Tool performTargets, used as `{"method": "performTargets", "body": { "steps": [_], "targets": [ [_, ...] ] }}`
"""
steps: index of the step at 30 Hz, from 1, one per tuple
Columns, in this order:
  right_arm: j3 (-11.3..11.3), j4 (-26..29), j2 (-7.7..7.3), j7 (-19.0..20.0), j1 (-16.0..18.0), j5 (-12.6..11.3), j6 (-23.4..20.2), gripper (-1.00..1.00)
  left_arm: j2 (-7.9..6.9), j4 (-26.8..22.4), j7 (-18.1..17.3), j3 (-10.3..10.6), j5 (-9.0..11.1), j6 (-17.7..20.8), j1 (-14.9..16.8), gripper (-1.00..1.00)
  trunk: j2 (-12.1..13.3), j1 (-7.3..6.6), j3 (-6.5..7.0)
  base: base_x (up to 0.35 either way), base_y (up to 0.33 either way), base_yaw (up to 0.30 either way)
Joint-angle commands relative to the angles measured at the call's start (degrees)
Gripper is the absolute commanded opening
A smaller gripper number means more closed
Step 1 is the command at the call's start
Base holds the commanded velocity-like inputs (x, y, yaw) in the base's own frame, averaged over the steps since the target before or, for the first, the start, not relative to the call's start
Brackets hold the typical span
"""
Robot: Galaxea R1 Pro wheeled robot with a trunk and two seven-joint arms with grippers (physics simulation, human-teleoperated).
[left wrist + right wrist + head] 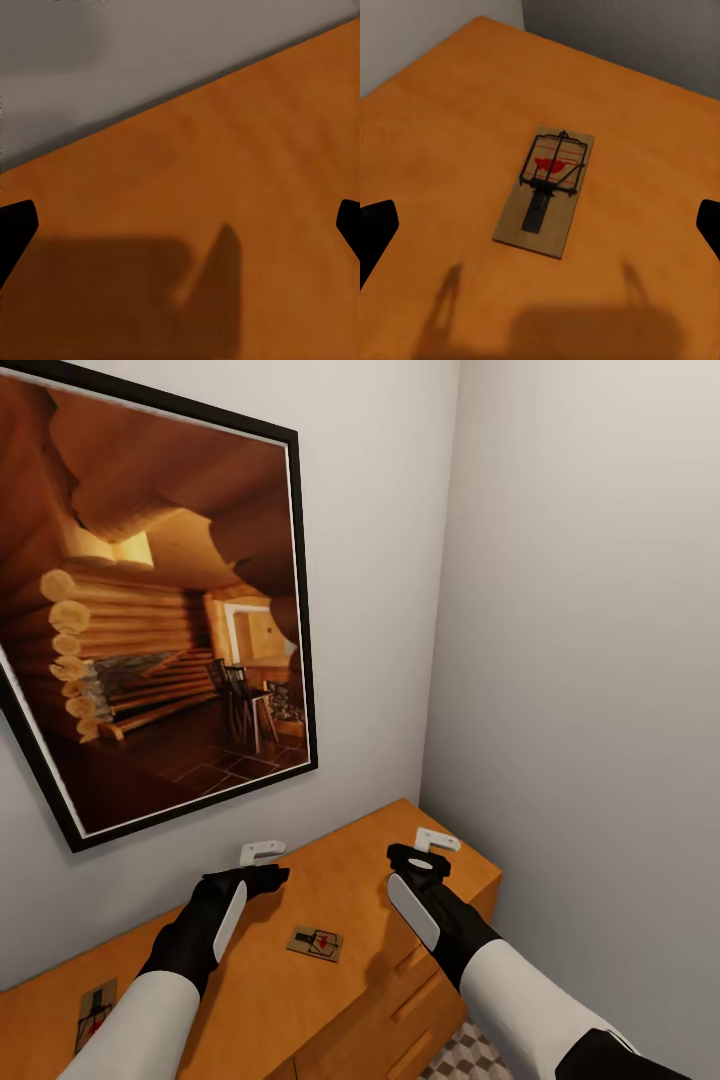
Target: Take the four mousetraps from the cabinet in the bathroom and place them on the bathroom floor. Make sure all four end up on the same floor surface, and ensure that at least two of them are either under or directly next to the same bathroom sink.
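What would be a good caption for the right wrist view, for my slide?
Right claw, open, hovering above a mousetrap lying flat on the orange cabinet top near the wall corner.

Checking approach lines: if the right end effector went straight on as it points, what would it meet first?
Probably the mousetrap, lying flat on the cabinet top, centred ahead of the open right end effector. Depth is unclear, and nothing else shows in between.

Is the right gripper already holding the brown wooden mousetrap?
No. The brown wooden mousetrap lies flat on the honey-orange cabinet top, untouched, with the right gripper's jaws spread wide apart.
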State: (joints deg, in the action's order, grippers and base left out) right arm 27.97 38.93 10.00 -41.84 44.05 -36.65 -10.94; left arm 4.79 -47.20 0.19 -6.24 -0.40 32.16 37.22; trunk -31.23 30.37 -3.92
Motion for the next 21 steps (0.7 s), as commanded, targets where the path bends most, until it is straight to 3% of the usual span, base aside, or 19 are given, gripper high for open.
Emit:
{"method": "performTargets", "body": {
  "steps": [1, 21],
  "targets": [
    [0.08, 0.06, 0.00, -0.36, 0.07, -0.04, -0.40, 1.00, 0.05, -0.09, 0.01, -0.17, -0.03, 0.30, 0.04, 1.00, -0.11, 0.03, -0.12, 0.000, 0.000, 0.000],
    [-0.11, 0.44, 0.00, -0.35, 0.07, 0.05, -0.39, 1.00, 0.04, -0.11, 0.07, -0.17, -0.02, 0.28, 0.04, 1.00, -0.11, 0.03, -0.12, 0.000, 0.000, 0.000]
  ]
}}
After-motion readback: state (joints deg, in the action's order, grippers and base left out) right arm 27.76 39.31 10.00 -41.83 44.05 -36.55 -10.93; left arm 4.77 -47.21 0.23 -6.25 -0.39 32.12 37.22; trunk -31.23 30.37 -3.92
